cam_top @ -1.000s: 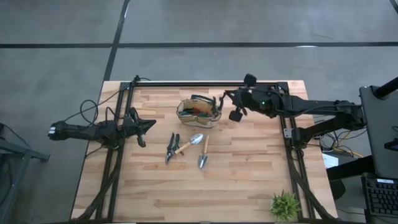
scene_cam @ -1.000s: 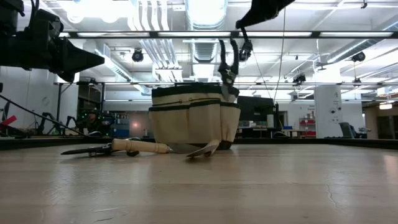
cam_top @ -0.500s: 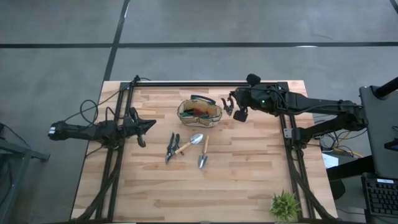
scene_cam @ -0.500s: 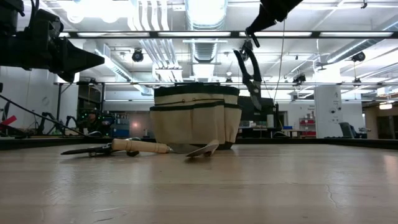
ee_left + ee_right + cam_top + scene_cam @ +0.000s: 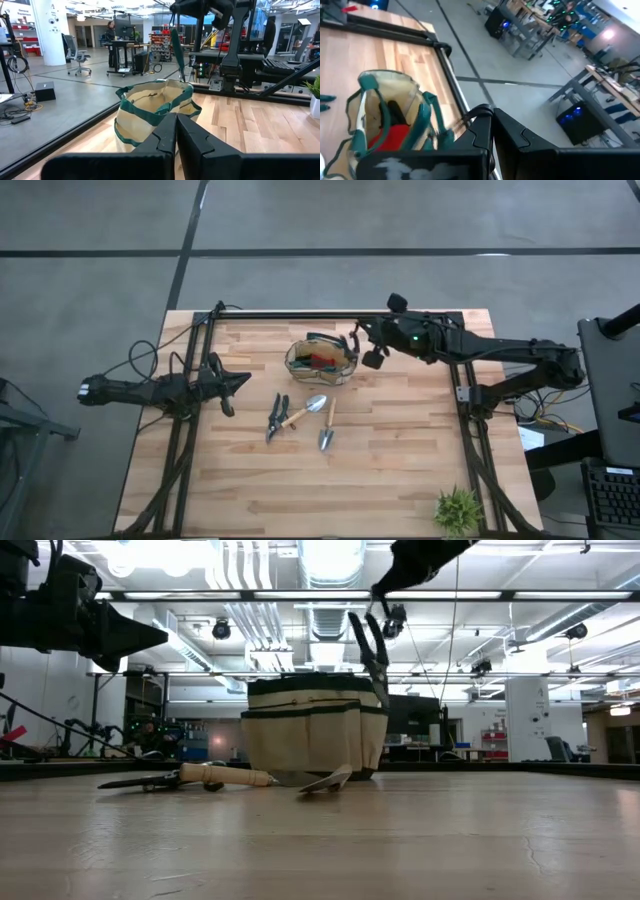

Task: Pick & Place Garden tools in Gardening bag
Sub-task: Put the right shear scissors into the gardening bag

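Note:
The tan gardening bag [image 5: 320,362] with green trim stands on its base at the table's far middle, a red item [image 5: 395,137] inside it. My right gripper [image 5: 364,342] is shut on dark pruning shears [image 5: 370,650], which hang over the bag's right rim [image 5: 378,685]. A second pair of shears [image 5: 276,416] and two wooden-handled trowels [image 5: 305,410] [image 5: 328,428] lie flat on the table near the bag. My left gripper [image 5: 240,380] waits shut and empty above the table's left side. My right gripper holds the shears by one handle near its free end [image 5: 382,614], coming from above. The shears hang below the fingers, handles up and blades down, lifted clear. Their tip [image 5: 386,700] is about level with the bag's rim. The right wrist view hides the contact behind the fingers.
A small green plant [image 5: 458,510] stands at the table's near right corner. Dark frame rails [image 5: 470,430] run along the left, right and far sides of the table. Bare wood lies near the front edge [image 5: 320,490].
My right gripper carried the hanging shears away from the bag toward the table's right, then back toward the bag. The shears swung below the fingers and now hang over the bag's right rim again.

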Robot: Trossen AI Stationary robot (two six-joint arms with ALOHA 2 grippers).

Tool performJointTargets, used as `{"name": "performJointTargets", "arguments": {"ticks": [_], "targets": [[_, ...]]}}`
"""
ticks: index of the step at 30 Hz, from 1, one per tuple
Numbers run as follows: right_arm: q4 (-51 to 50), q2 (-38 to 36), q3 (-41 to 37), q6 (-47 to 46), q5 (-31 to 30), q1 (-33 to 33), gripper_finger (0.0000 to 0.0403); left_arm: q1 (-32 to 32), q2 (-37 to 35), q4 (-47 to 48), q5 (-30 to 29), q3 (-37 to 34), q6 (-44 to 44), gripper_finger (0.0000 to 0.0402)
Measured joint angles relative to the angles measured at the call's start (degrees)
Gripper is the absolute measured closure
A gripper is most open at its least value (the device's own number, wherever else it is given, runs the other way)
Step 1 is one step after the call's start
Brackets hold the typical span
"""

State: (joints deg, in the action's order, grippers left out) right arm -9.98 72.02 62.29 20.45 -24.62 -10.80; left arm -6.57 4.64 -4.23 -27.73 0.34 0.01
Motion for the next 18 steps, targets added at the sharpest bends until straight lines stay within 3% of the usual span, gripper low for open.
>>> {"name": "performJointTargets", "arguments": {"ticks": [9,18], "targets": [[5.4,3.8,-0.5,0.9,2.4,-0.7,0.0394,0.0,0.0,0.0,0.0,0.0,0.0,0.0383],[8.9,2.7,-0.8,2.0,5.8,-0.7,0.0394,0.0,0.0,0.0,0.0,0.0,0.0,0.0384]]}}
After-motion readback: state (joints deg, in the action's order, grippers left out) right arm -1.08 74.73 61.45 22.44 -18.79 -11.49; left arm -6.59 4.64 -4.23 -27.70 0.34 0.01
